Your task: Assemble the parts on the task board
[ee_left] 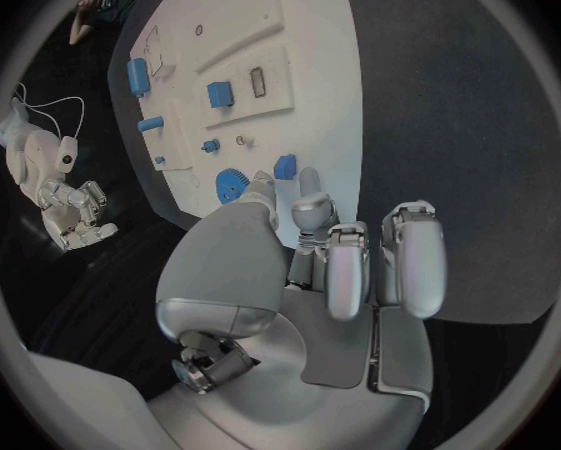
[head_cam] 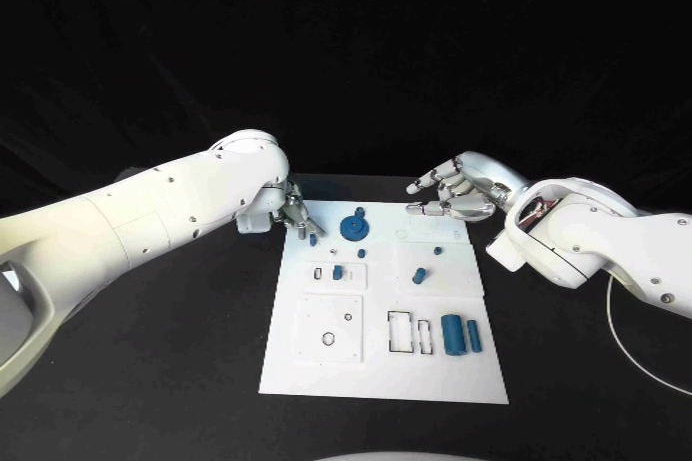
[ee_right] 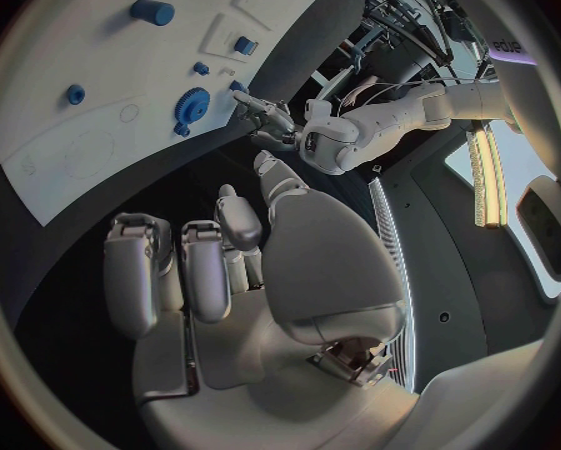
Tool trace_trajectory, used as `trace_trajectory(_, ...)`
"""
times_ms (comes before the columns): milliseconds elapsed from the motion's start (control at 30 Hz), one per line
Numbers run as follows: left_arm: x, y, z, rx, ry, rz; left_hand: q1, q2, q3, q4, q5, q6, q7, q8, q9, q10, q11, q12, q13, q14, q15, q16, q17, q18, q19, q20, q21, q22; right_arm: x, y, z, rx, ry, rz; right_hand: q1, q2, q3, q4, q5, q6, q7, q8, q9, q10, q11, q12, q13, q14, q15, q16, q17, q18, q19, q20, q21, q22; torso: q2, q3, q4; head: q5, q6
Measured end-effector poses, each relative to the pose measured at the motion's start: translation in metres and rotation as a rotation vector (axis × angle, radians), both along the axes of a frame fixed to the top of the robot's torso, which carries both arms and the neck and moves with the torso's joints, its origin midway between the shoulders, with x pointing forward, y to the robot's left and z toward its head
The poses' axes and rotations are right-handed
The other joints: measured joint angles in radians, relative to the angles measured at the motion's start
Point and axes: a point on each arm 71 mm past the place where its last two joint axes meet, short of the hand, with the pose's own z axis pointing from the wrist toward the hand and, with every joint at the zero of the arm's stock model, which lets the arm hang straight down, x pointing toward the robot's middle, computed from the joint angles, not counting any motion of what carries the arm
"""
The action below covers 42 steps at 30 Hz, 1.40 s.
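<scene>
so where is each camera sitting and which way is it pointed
Head view: on the robot's head, looking down at the white rectangular task board; both white arms show, with left hand and right hand.
Left wrist view: behind the left hand, facing the board.
Right wrist view: behind the right hand, facing the board.
All three show the blue gear-shaped part.

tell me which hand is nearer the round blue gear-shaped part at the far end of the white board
Left. The left hand sits just beside the round blue gear-shaped part, fingertips at the white board edge. The right hand hovers farther off, beyond the board's far right corner.
</scene>
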Motion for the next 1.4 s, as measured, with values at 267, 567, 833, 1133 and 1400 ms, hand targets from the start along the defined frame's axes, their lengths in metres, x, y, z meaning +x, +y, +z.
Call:
trace_trajectory(267,-0.0005,-0.002,-0.0004,-0.006,0.003,-0.006,0.004,0.004,0.0,0.0,0.0,0.0,0.0,0.0,0.0,0.0,0.0,0.0,0.001,0.0,0.0,0.0,0.0,0.0,0.0,0.0,0.0,0.0,0.0004,0.001,-0.0003,-0.003,-0.001,0.002,0.0,0.0,0.0,0.0,0.0,0.0,0.0,0.0,0.0,0.0,0.0,0.0,0.0,0.0,0.0,0.0,0.0,0.0,0.0,0.0,0.0,-0.001,0.0,0.0002,0.0002,0.001,-0.001)
trace_trajectory(567,-0.0008,-0.0031,-0.0006,-0.01,0.004,-0.01,0.032,0.021,0.001,-0.015,0.0,0.004,-0.004,0.0,0.001,0.004,-0.004,0.0,0.001,0.0,0.0,0.0,0.0,0.0,0.0,0.0,0.004,0.0,0.0005,0.0018,-0.001,-0.004,0.0,0.005,0.0,0.0,0.0,0.0,0.0,0.0,0.0,0.0,0.0,0.0,0.0,0.0,0.0,0.0,0.0,0.0,0.0,0.0,0.0,0.0,0.0,-0.001,0.0,0.0009,0.0001,0.003,-0.002)
trace_trajectory(833,-0.0011,-0.004,-0.0011,-0.012,0.011,-0.013,0.078,0.059,0.021,-0.04,0.0,0.004,-0.004,0.004,0.005,0.004,-0.004,0.0,-0.001,0.0,0.0,0.0,0.001,0.0,0.0,0.0,0.004,0.0,0.0004,0.0019,-0.0011,-0.004,0.001,0.005,0.0,0.0,0.0,0.0,0.004,0.0,0.0,0.0,0.0,0.0,0.0,0.0,0.001,0.0,0.0,0.0,0.0,0.0,0.0,0.0,0.0,-0.001,0.0,0.0012,-0.0002,0.003,-0.003)
trace_trajectory(1133,-0.0014,-0.0048,-0.0016,-0.014,0.02,-0.019,0.128,0.08,0.049,-0.073,0.0,0.003,-0.004,0.004,0.006,0.004,-0.004,0.0,-0.005,0.002,-0.002,0.0,0.001,0.0,0.0,0.0,0.004,0.0,0.0003,0.0023,-0.0012,-0.004,0.0,0.006,0.0,0.0,0.0,0.0,0.004,0.0,0.0,0.0,0.0,0.0,0.0,0.0,0.001,0.0,0.0,0.0,0.0,0.0,0.0,0.0,0.0,-0.001,0.0,0.001,-0.0003,0.002,-0.006)
trace_trajectory(1400,-0.001,-0.0055,-0.0009,-0.021,0.024,-0.022,0.21,0.093,0.124,-0.14,0.001,-0.012,-0.011,-0.002,0.003,-0.002,-0.009,-0.008,-0.014,0.0,-0.007,0.0,0.001,0.0,-0.001,-0.006,0.004,0.0,0.0002,0.0028,-0.0011,-0.004,0.0,0.007,0.0,0.0,0.0,0.0,0.004,0.0,0.0,0.0,0.0,0.0,0.0,0.0,0.001,0.0,0.0,0.0,0.0,0.0,0.0,0.0,0.0,-0.001,0.0,0.0006,-0.0001,0.001,-0.007)
